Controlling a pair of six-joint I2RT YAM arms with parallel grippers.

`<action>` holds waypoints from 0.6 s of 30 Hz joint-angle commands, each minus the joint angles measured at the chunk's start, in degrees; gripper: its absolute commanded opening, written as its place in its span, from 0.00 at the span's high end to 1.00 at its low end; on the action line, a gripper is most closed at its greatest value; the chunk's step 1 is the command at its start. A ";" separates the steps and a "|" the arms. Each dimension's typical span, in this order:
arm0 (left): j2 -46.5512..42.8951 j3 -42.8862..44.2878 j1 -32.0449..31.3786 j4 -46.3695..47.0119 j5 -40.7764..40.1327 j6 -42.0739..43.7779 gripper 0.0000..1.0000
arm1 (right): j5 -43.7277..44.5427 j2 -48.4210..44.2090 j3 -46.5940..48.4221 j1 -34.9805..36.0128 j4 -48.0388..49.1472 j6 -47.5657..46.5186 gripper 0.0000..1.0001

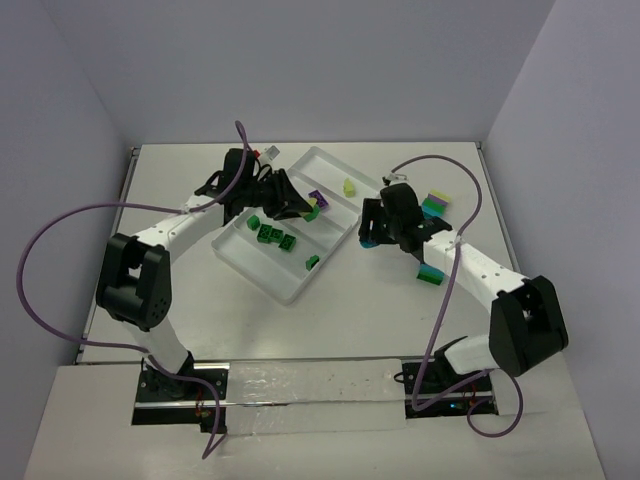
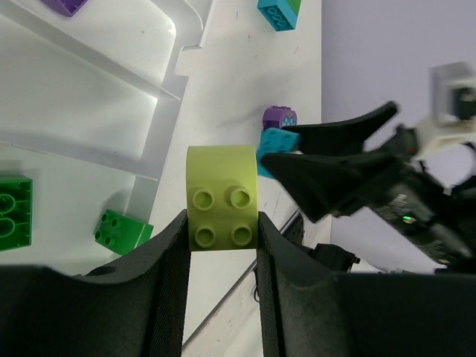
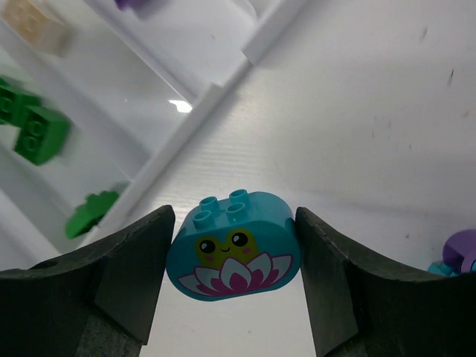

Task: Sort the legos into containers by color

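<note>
We see the left claw [image 2: 222, 220] clenched on a yellow-green brick [image 2: 222, 195], one finger pressed to each side and the four studs facing its wrist camera. From the top view this claw hangs over the clear tray [image 1: 232, 262], which lies slantwise on the tabletop [image 1: 380, 320], about over its middle compartments.

The right claw [image 3: 235, 223] is grasping a teal brick [image 3: 234, 249] with rounded ends and a frog-and-flower picture on its face. Both fingers touch the brick's ends. It is held over bare tabletop, just beside the tray's right edge.

Inside the tray, several green bricks [image 1: 270, 233] sit in one long compartment, and a lone green piece [image 1: 312, 262] lies nearer the near end. A second yellow-green brick [image 1: 349, 186] rests in the far compartment, with a purple brick [image 1: 316, 196] one compartment over.

Out on the tabletop, a multi-colour clump [image 1: 435, 203] stands to the right of the tray, and a green-and-teal clump [image 1: 429, 273] sits beside the right arm.
</note>
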 commanded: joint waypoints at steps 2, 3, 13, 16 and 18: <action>-2.15 -0.68 0.41 0.69 0.24 -0.15 1.00 | 0.16 0.77 2.70 0.14 0.10 -2.56 0.30; -2.23 -0.72 0.41 0.77 0.27 -0.23 1.00 | 0.39 1.65 2.58 0.10 0.08 -2.62 0.30; -4.46 -1.93 0.79 -0.20 -0.94 0.42 1.00 | 0.15 5.37 -0.37 0.10 2.29 -1.46 0.31; -5.17 -2.21 1.28 -0.46 -1.34 0.56 1.00 | -0.55 4.63 0.24 0.18 2.19 -1.24 0.32; -5.59 -2.30 1.59 -0.77 -1.65 0.75 1.00 | -0.95 3.97 1.03 0.18 2.26 -1.04 0.32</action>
